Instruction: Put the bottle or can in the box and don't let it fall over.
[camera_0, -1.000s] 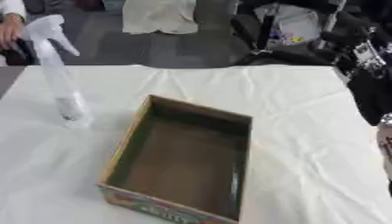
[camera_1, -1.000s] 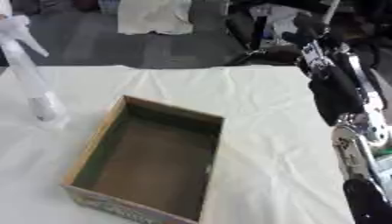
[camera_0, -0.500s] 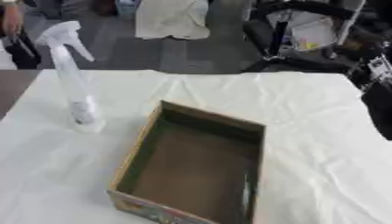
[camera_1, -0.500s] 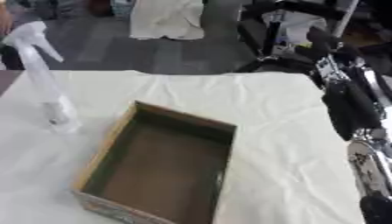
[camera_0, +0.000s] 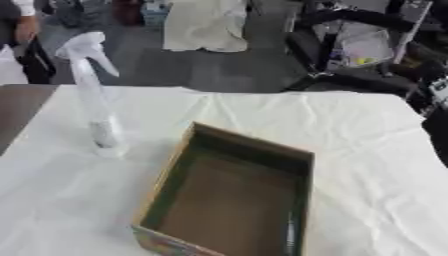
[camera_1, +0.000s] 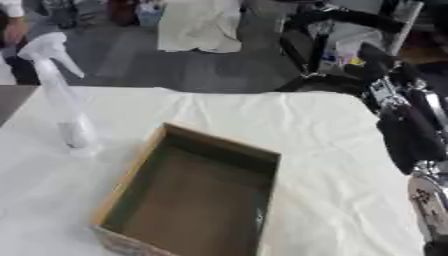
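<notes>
Right arm (camera_1: 409, 135) comes in along the right edge of the right eye view, black with silver joints, raised over the table's right side. Its hand is not clearly distinguishable in either view, so cannot tell whether the fingers are open or curled; it has hold of nothing visible. Left hand shows in no view.

Cardboard box (camera_0: 234, 196) sits open-topped at centre front of the table, turned a little askew, inside dark and empty, printed colours on its near outer wall. It is apart from the arm.

Clear spray bottle (camera_0: 94, 103) with a white trigger head stands upright on the table at far left, near the box's far left corner but not touching it, outside the box.

White cloth (camera_0: 367, 150) covers the table, wrinkled; a bare dark strip of table (camera_0: 19, 107) shows at the far left edge.
</notes>
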